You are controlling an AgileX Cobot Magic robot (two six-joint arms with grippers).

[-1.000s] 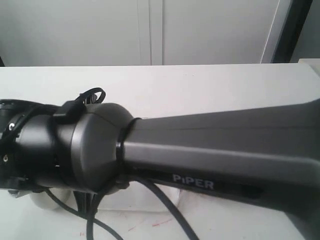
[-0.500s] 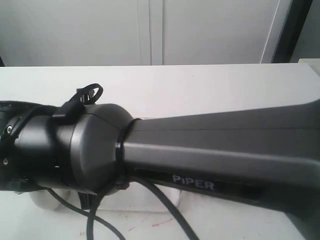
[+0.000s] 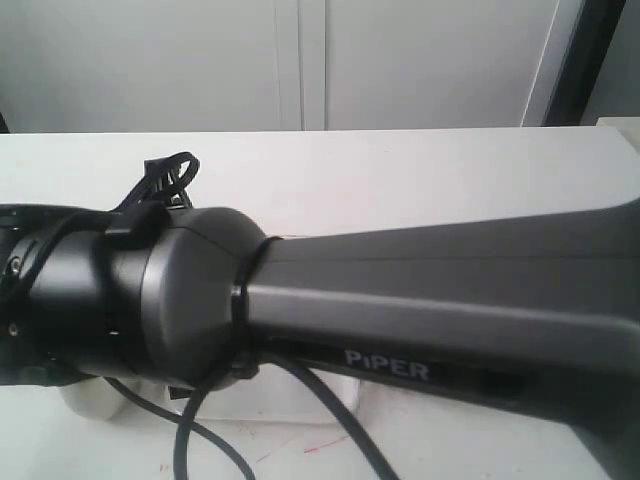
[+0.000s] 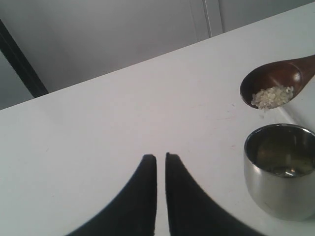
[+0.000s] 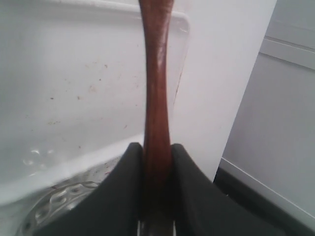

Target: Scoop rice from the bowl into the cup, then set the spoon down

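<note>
In the left wrist view the dark wooden spoon [image 4: 273, 81] hangs tilted just above the small steel cup [image 4: 280, 173]. A small heap of white rice [image 4: 272, 97] lies at the lower lip of the spoon's oval. My left gripper [image 4: 161, 157] is held well above the white table beside the cup, its fingers nearly together with nothing between them. My right gripper [image 5: 157, 150] is shut on the spoon's long handle [image 5: 156, 83]. A shiny dimpled curve [image 5: 54, 202] below it may be the bowl; I cannot tell.
My right arm [image 3: 400, 300] fills most of the exterior view and hides the bowl, spoon and most of the cup there. A white tray [image 5: 74, 73] with red marks lies under the spoon handle. A black cable [image 3: 215, 445] hangs below the arm over the white table [image 3: 400, 180].
The right arm's wrist has rolled slightly: the cable loop on top of it has shifted up and to the left, and the hanging cable has swung.
</note>
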